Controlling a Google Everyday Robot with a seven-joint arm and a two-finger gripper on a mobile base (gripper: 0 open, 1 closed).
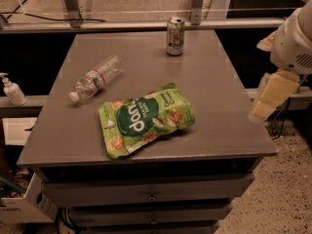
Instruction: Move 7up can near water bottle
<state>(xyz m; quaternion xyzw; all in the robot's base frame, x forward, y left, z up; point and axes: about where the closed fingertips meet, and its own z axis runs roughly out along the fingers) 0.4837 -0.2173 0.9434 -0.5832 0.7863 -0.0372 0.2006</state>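
The 7up can [175, 35] stands upright at the far edge of the grey table [234, 106], right of centre. The water bottle [96, 78] lies on its side on the left part of the table, with its white cap pointing to the near left. Can and bottle are well apart. My gripper [272, 95] hangs off the table's right edge, level with the table's middle. It is far from the can and holds nothing that I can see.
A large green snack bag [146, 119] lies in the middle front of the table, between bottle and gripper. A white pump dispenser [12, 90] stands on a ledge to the left. A rail [122, 25] runs behind the table. Drawers sit below.
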